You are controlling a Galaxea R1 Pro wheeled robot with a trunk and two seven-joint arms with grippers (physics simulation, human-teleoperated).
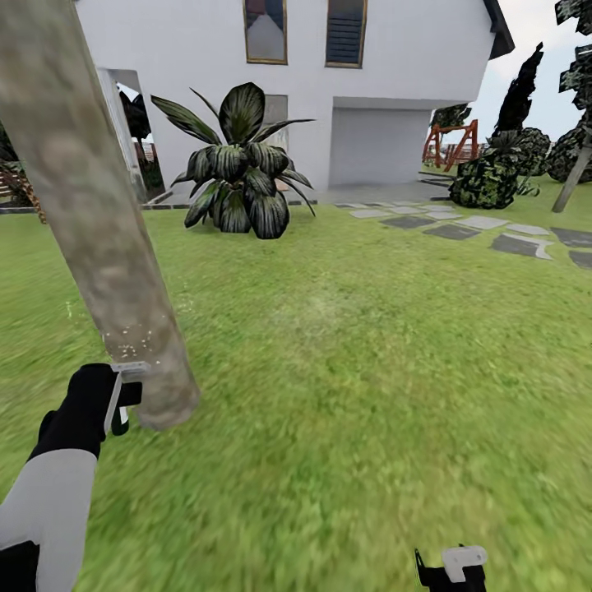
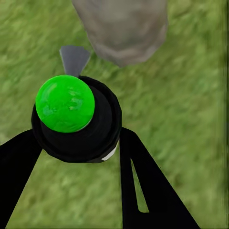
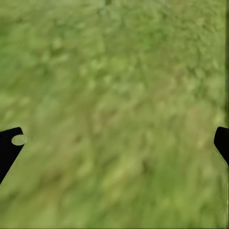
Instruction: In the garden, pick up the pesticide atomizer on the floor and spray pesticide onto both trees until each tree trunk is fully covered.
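Observation:
A thick beige-grey tree trunk (image 1: 99, 238) leans across the left of the head view, and its base (image 2: 121, 28) meets the grass. Tiny white pesticide specks (image 1: 131, 335) dot its lower part. My left gripper (image 1: 122, 403) is shut on the pesticide atomizer (image 1: 125, 382), right beside the trunk's base. In the left wrist view the atomizer (image 2: 71, 114) is black with a green round top. It sits between both fingers (image 2: 143, 181), and its grey nozzle (image 2: 74, 59) points toward the trunk. My right gripper (image 1: 452, 567) hangs open and low over the grass (image 3: 117, 143). A second slanted pale trunk (image 1: 573, 181) stands far right.
Beyond the lawn, a broad-leaved dark plant (image 1: 238, 164) stands in front of a white house (image 1: 395, 66). Grey paving slabs (image 1: 493, 234) run along the right. Dark shrubs (image 1: 493, 173) and a red wooden frame (image 1: 452, 144) lie behind them. Open grass spreads through the middle.

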